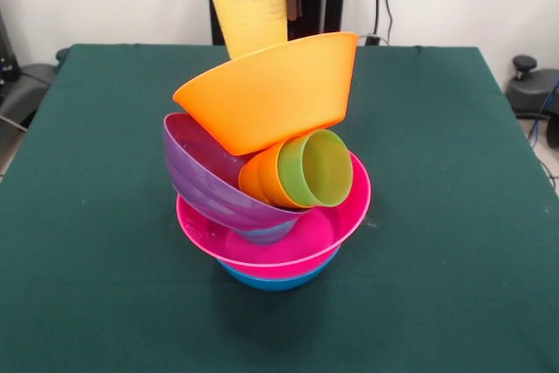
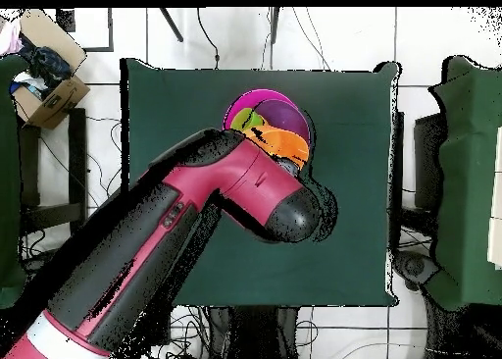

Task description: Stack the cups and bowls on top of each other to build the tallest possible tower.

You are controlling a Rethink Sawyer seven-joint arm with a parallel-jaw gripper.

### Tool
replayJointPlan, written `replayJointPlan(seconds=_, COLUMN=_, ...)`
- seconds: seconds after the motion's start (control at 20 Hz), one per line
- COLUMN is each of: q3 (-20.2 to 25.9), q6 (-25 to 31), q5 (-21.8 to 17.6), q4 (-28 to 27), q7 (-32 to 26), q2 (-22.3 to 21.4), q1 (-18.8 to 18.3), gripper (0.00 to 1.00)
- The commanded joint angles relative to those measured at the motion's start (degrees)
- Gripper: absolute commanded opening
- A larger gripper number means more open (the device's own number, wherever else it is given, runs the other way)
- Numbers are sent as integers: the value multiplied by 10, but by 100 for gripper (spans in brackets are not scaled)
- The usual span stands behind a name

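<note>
Tower [image 1: 275, 172] stands near mid-bench on the green cloth of the bench [image 1: 87, 216], slightly away from the robot's side in the overhead view. From the bottom: blue bowl [image 1: 275, 281], only its lower edge showing; pink bowl [image 1: 288, 233] nested on it; purple bowl [image 1: 210, 176] tilted inside the pink one, leaning to picture-left in the front view. An orange cup [image 1: 262, 176] lies on its side with a green cup [image 1: 319, 168] nested in it, mouth facing the camera, resting against the purple bowl above the pink rim. Orange bowl [image 1: 275, 89] sits tilted on top of these. Pale yellow cup [image 1: 251, 17] stands behind the orange bowl's rim at the very top. Red and black arm [image 2: 186, 228] reaches over the pile in the overhead view, covering part of it. Pincer cannot be made out in either view; its opening cannot be told
</note>
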Motion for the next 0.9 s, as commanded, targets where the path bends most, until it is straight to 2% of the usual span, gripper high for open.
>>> replayJointPlan(seconds=0.05, q3=136, q6=-14, q5=30, q4=5, q7=7, q2=-8, q1=-14, gripper=0)
replayJointPlan(seconds=0.9, q3=155, q6=-14, q5=31, q4=12, q7=-5, q2=-25, q1=-18, gripper=0)
